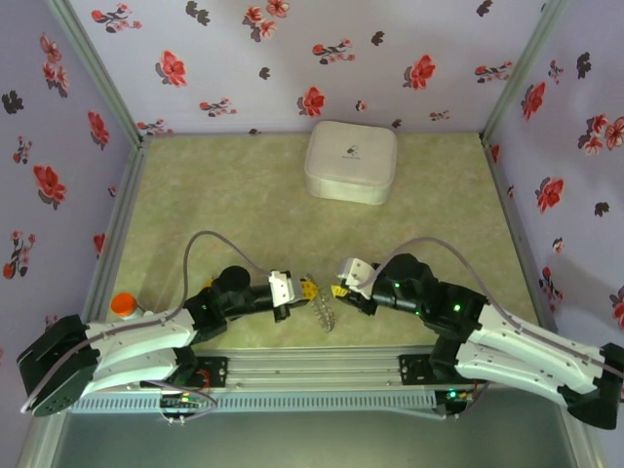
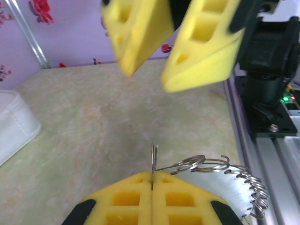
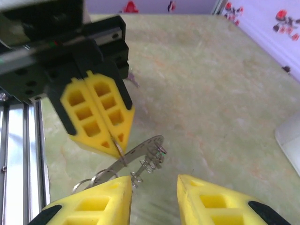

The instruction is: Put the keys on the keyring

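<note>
From above, my left gripper (image 1: 308, 289) and my right gripper (image 1: 339, 290) face each other, tips close, near the front edge of the table (image 1: 195, 195). The one keyring (image 1: 323, 312) is a small grey tangle just below and between them, too small to read. One white box (image 1: 351, 161) sits at the back. One orange-capped thing (image 1: 124, 304) by my left arm is half hidden.

At my left wrist, my two fingers are pressed flat together on a thin wire loop of the keyring, which stands upright from the seam. More loops and a row of coils trail right, cut off by the frame. I cannot count them, nor tell whether any piece is one of the keys. My right fingers hang above, blurred and parted, with nothing between them.

At my right wrist, my two fingers stand apart and bare. The coils lie just beside one of them; touching or not, I cannot tell.
</note>
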Motion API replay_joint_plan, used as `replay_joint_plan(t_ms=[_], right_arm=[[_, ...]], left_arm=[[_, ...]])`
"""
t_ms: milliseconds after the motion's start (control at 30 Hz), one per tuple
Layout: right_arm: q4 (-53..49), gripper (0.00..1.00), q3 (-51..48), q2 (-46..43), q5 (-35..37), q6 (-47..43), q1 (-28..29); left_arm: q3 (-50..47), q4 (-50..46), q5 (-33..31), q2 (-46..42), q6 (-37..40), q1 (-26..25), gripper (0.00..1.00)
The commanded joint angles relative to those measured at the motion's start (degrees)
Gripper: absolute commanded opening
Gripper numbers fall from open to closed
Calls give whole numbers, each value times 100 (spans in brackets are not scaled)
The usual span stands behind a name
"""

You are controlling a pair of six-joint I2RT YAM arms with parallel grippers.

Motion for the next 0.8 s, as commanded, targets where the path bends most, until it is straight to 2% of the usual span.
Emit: replay_joint_plan(t_ms=[0, 300, 767], right_arm=[[84, 34, 119, 256, -139, -119, -11], [30, 34, 266, 778, -998, -359, 33], [193, 19, 325, 1074, -1172, -379, 64]], left_arm=[[-82, 207, 426, -115, -47, 24, 0], [-69, 171, 458, -148, -19, 25, 0], [-81, 185, 468, -128, -92, 36, 0]])
